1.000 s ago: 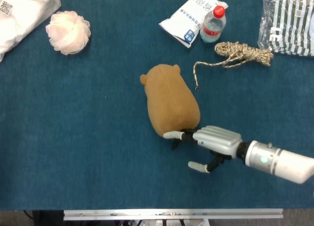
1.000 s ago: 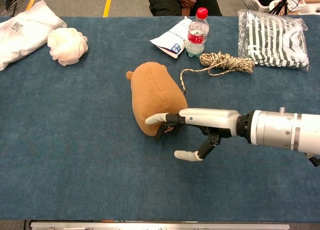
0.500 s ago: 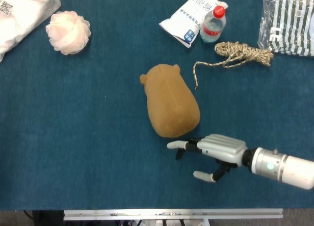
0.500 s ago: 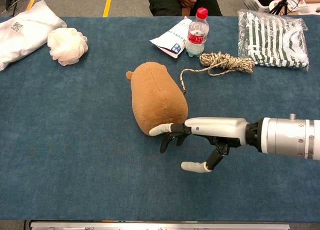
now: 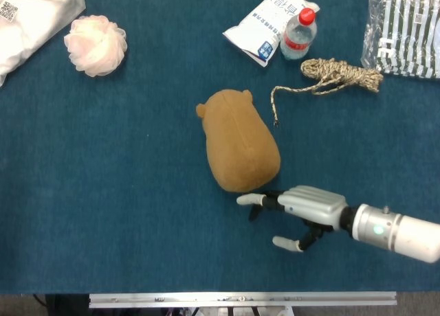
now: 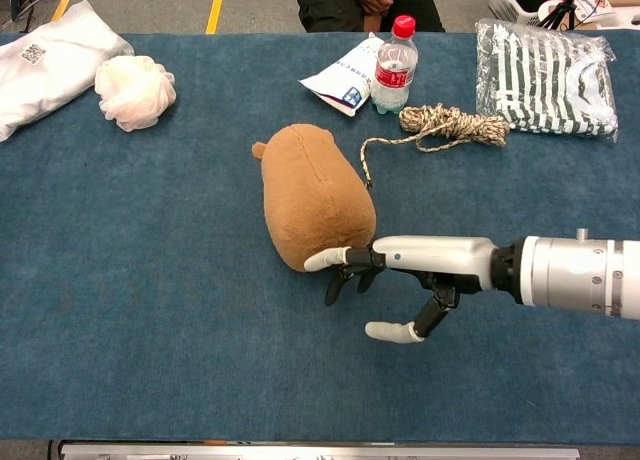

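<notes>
Chest view shows the right hand [image 6: 415,275] lowest on the blue table [image 6: 150,280], fingers spread and holding nothing, its fingertips [image 6: 318,261] right at the near end of the brown plush toy [image 6: 312,195]; whether they touch it I cannot tell. To the right of the plush toy's far end lies a coiled rope [image 6: 445,125], and past that a water bottle [image 6: 394,67] beside a white packet [image 6: 340,75].

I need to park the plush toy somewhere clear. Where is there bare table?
The widest bare stretch of table lies left of the plush toy, below the pink puff. The right hand fills the spot by the toy's near end. The far edge is crowded: water bottle, snack packet, rope.
</notes>
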`<action>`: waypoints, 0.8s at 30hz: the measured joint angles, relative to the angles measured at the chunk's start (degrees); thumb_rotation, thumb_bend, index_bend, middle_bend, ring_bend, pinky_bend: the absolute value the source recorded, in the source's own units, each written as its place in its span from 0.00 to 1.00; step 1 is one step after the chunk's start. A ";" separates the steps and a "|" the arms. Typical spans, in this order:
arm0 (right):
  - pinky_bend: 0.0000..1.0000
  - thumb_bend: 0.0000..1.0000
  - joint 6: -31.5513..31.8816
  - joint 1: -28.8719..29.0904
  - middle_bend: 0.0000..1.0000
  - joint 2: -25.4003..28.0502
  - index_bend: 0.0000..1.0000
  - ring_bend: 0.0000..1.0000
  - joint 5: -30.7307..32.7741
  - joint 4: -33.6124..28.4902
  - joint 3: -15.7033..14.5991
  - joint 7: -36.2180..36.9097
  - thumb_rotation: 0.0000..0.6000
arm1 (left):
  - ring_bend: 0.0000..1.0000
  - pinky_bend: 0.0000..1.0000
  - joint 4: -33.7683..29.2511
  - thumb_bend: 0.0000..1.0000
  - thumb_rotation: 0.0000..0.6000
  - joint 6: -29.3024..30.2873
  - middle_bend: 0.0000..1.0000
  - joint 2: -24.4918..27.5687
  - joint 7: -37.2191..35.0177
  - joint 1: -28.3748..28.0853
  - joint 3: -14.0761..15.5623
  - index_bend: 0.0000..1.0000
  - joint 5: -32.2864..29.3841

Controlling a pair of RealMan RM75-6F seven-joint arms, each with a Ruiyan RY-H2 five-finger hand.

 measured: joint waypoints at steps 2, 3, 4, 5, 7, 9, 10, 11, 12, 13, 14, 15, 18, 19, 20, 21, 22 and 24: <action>0.22 0.41 0.77 0.15 0.27 0.25 0.07 0.10 -0.48 0.09 -0.30 0.86 1.00 | 0.20 0.20 -0.10 0.22 1.00 -0.17 0.28 -0.07 0.26 -0.18 -0.01 0.29 0.21; 0.22 0.41 0.92 0.21 0.27 0.18 0.07 0.10 -0.37 0.36 -0.22 1.06 1.00 | 0.20 0.20 -0.20 0.22 1.00 -0.20 0.28 -0.10 0.37 -0.25 -0.03 0.29 0.31; 0.22 0.41 1.01 0.27 0.27 0.04 0.07 0.10 -0.15 0.72 -0.07 1.21 1.00 | 0.20 0.20 -0.27 0.22 1.00 -0.19 0.28 -0.12 0.40 -0.27 -0.05 0.29 0.33; 0.22 0.41 1.05 0.36 0.27 -0.16 0.07 0.10 0.13 1.16 0.14 1.34 1.00 | 0.20 0.20 -0.30 0.22 1.00 -0.16 0.28 -0.13 0.43 -0.26 -0.05 0.29 0.33; 0.22 0.41 1.06 0.58 0.27 -0.81 0.07 0.10 0.85 2.20 0.66 1.57 1.00 | 0.20 0.20 -0.34 0.22 1.00 -0.08 0.28 -0.11 0.43 -0.20 -0.07 0.29 0.26; 0.22 0.41 1.01 0.74 0.27 -1.33 0.07 0.10 1.37 2.90 1.07 1.63 1.00 | 0.20 0.20 -0.36 0.22 1.00 -0.03 0.28 -0.09 0.41 -0.14 -0.08 0.29 0.16; 0.22 0.41 0.97 0.80 0.27 -1.61 0.07 0.10 1.60 3.28 1.25 1.56 1.00 | 0.20 0.20 -0.38 0.22 1.00 -0.01 0.28 -0.06 0.39 -0.10 -0.09 0.29 0.06; 0.22 0.41 0.90 0.88 0.27 -2.10 0.07 0.10 1.99 3.91 1.55 1.34 1.00 | 0.20 0.20 -0.39 0.22 1.00 0.04 0.28 -0.03 0.34 -0.03 -0.09 0.29 -0.03; 0.22 0.41 0.81 0.95 0.27 -2.56 0.07 0.10 2.35 4.43 1.78 1.04 1.00 | 0.20 0.20 -0.39 0.22 1.00 0.16 0.28 0.01 0.25 0.08 -0.07 0.29 -0.08; 0.22 0.41 0.71 1.03 0.27 -2.99 0.07 0.10 2.67 4.85 1.93 0.65 1.00 | 0.20 0.20 -0.40 0.22 1.00 0.29 0.28 0.03 0.15 0.17 -0.04 0.29 -0.07; 0.22 0.41 0.68 1.07 0.27 -3.26 0.07 0.10 2.78 4.99 1.91 0.24 1.00 | 0.20 0.20 -0.40 0.22 1.00 0.43 0.28 0.06 0.04 0.27 -0.01 0.29 -0.01; 0.22 0.41 0.71 1.08 0.27 -3.17 0.07 0.10 2.63 4.75 1.75 0.14 1.00 | 0.20 0.20 -0.37 0.22 1.00 0.59 0.28 0.08 -0.06 0.36 0.03 0.29 0.08; 0.22 0.41 1.51 0.90 0.27 -1.43 0.07 0.10 1.07 2.68 0.43 0.31 1.00 | 0.20 0.20 -0.18 0.22 1.00 0.56 0.28 0.06 -0.14 0.41 0.06 0.29 0.08; 0.22 0.41 2.04 0.77 0.27 -0.59 0.07 0.10 0.34 1.98 -0.15 0.44 1.00 | 0.20 0.20 -0.14 0.22 1.00 0.47 0.28 0.06 -0.16 0.35 0.03 0.29 0.07; 0.22 0.41 3.02 0.53 0.27 0.70 0.07 0.10 -0.72 1.09 -0.97 0.62 1.00 | 0.20 0.20 -0.09 0.22 1.00 0.38 0.28 0.05 -0.21 0.27 0.00 0.29 0.07; 0.22 0.41 3.94 0.29 0.27 1.73 0.07 0.10 -1.51 0.49 -1.57 0.75 1.00 | 0.20 0.20 -0.01 0.22 1.00 0.29 0.28 0.03 -0.29 0.15 -0.05 0.29 0.16; 0.22 0.41 5.00 0.01 0.27 2.84 0.07 0.10 -2.27 -0.05 -2.17 0.85 1.00 | 0.20 0.20 0.06 0.22 1.00 0.21 0.28 0.00 -0.33 0.05 -0.09 0.29 0.27; 0.22 0.41 7.91 -0.92 0.27 5.49 0.07 0.10 -3.76 -0.97 -3.37 0.78 1.00 | 0.20 0.20 0.26 0.22 1.00 -0.06 0.28 -0.07 -0.37 -0.24 -0.15 0.29 0.50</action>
